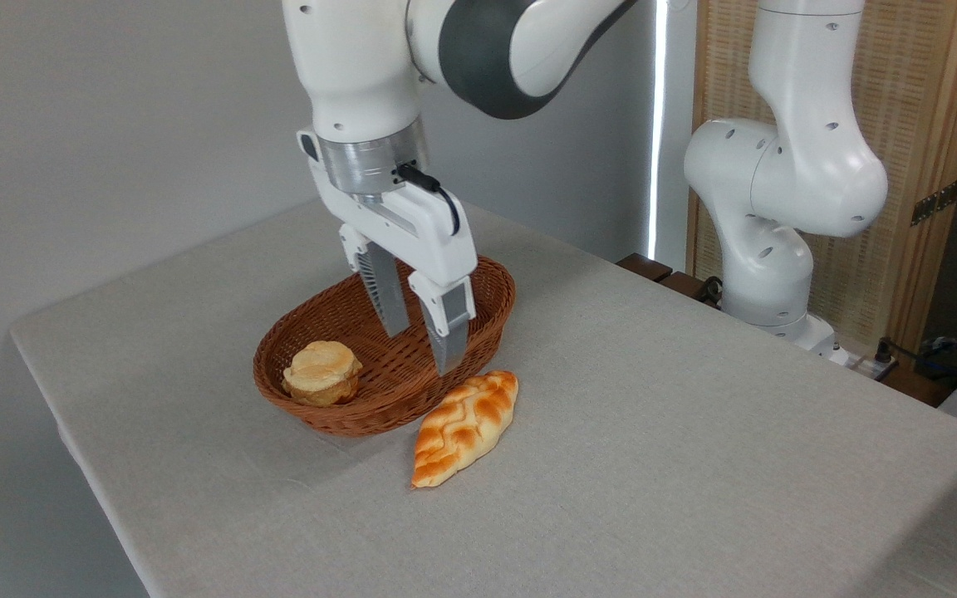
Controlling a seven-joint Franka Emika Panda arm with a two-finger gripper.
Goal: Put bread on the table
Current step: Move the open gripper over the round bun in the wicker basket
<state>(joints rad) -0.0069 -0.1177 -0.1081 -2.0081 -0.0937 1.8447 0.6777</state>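
At centre left, the small round cream-topped bread (322, 372) is sitting in the left end of the brown oval wicker basket (491, 286) on the light grey cloth table (694, 432). Just right of it, the white two-finger gripper (424, 349) is hanging with jaws apart and empty, beside the braided orange-brown loaf (466, 425). The reach seems underway; next it needs shifting left and descending over the bread.

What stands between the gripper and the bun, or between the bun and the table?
Nothing visible blocks the open gripper from the bun: it hangs empty above the basket, to the bun's right. On the way out, the basket's rim has to be cleared, and the braided loaf lies on the table against the basket's front right.
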